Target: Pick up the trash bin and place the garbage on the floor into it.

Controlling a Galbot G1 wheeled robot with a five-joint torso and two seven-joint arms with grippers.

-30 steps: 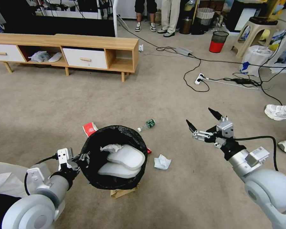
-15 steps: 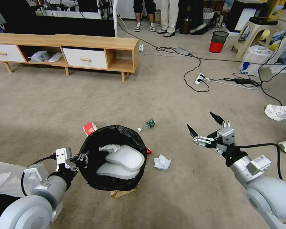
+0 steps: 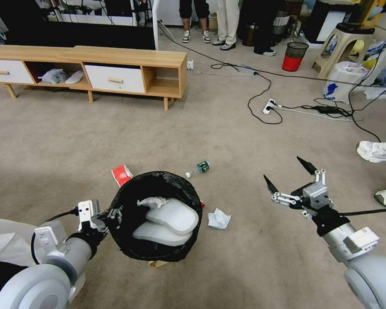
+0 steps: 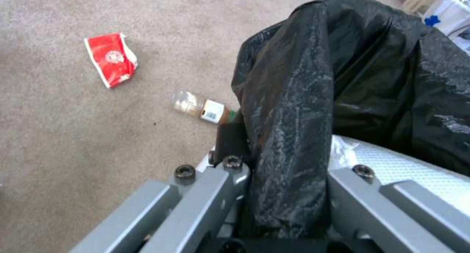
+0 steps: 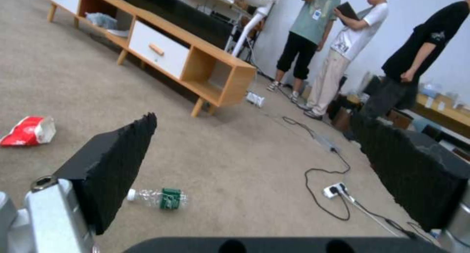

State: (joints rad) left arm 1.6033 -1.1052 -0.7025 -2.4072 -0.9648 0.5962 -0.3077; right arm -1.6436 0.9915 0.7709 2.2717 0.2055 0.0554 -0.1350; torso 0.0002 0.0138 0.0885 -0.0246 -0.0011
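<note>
Head view: left gripper (image 3: 114,213) clamped on trash bin (image 3: 158,214) rim at nine o'clock; right gripper (image 3: 289,179) spread wide, empty, at three o'clock of bin.

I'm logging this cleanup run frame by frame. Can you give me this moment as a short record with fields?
bin: trash bin held by its bag-lined rim
left end effector: shut on the bin rim
right end effector: open, holding nothing, above the floor
in bin: white items, crumpled tissue
on floor: bottle, red-white packet, tissue
</note>
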